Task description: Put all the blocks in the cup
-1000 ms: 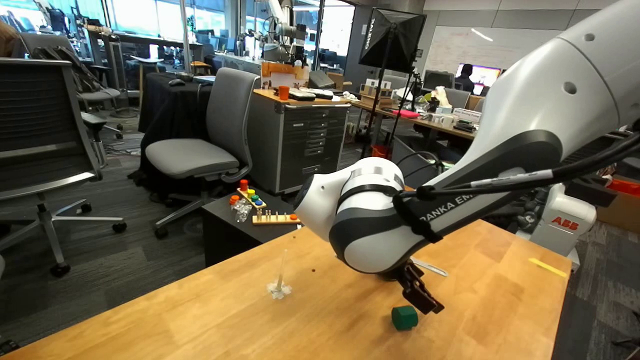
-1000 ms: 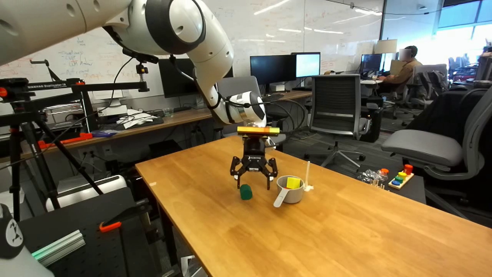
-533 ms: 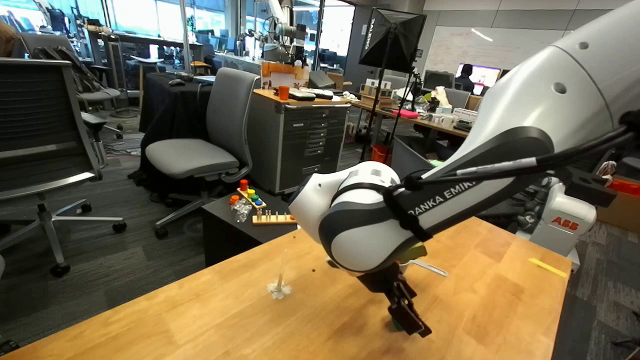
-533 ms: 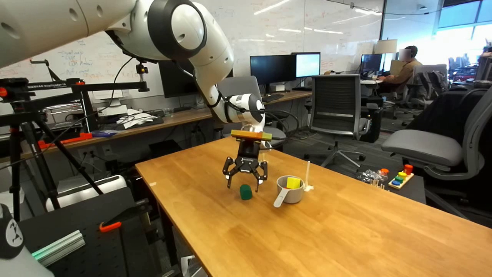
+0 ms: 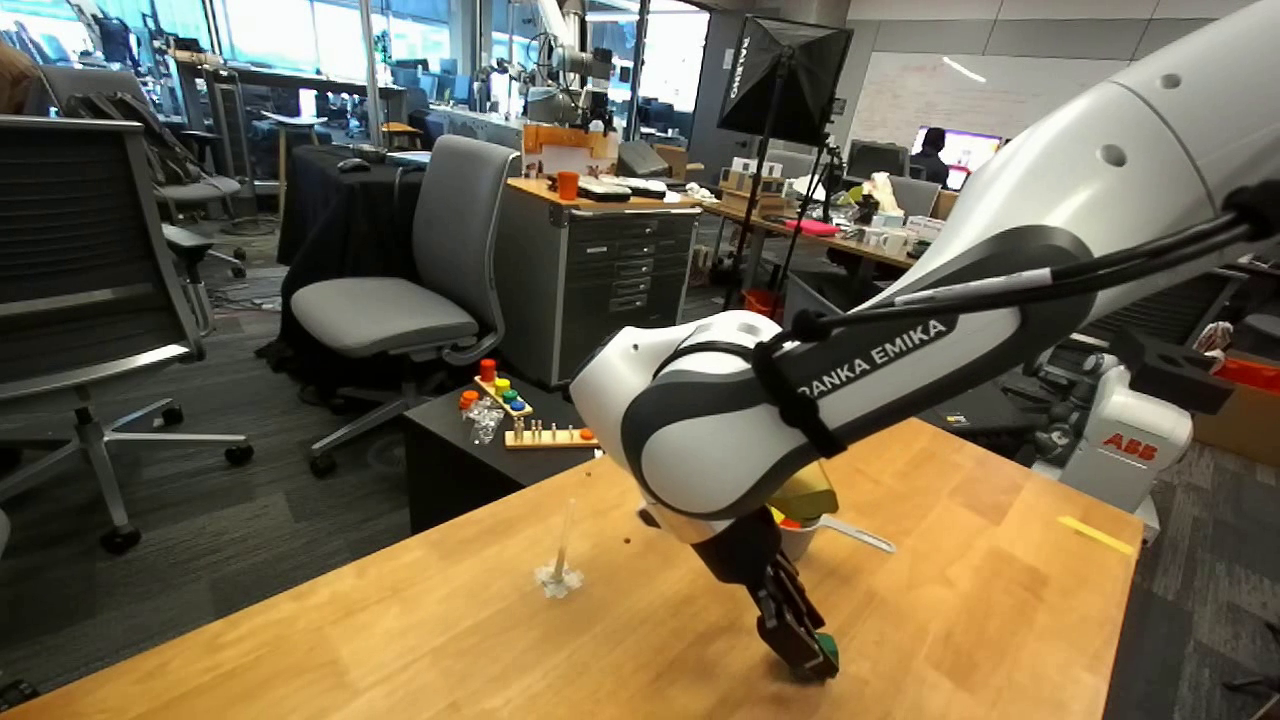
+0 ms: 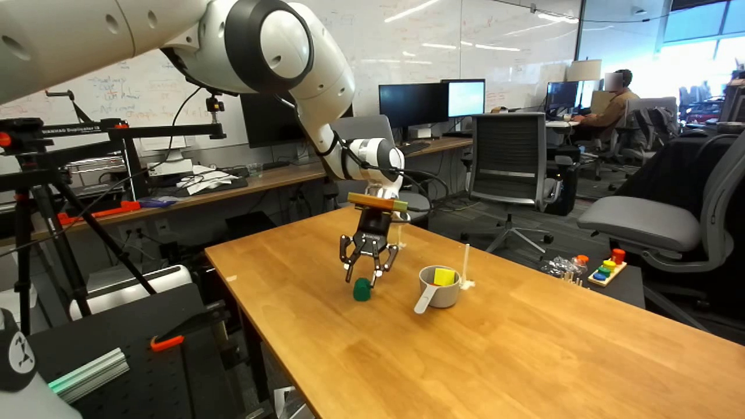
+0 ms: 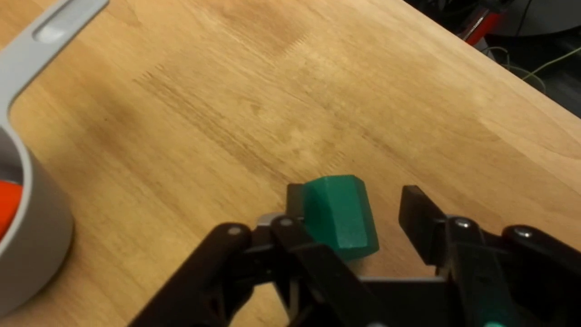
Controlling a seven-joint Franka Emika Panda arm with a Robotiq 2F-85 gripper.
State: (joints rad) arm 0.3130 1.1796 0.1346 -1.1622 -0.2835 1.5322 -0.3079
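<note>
The green block [image 7: 347,209] rests on the table between the fingers of my gripper [image 7: 353,200]. One finger is up against its left side in the wrist view, while a gap of bare wood separates it from the right finger [image 7: 415,218]. My jaws stand partly open around it. In an exterior view the block [image 6: 362,291] shows just below the fingertips. Beside it stands the grey cup [image 6: 445,298] with its thin handle. The yellow block [image 6: 444,277] pokes above the cup's rim. Inside the cup the red block [image 7: 8,204] is partly visible in the wrist view.
A thin upright stick [image 5: 563,540] in a clump of clear tape stands on the table near the cup. The table edge [image 7: 490,66] runs across the upper right of the wrist view. The cup handle [image 7: 41,45] juts out over the table.
My gripper has come down over the green block and its fingers have drawn closer together. The block has shifted slightly away from the cup. Cup and yellow block have stayed put.
</note>
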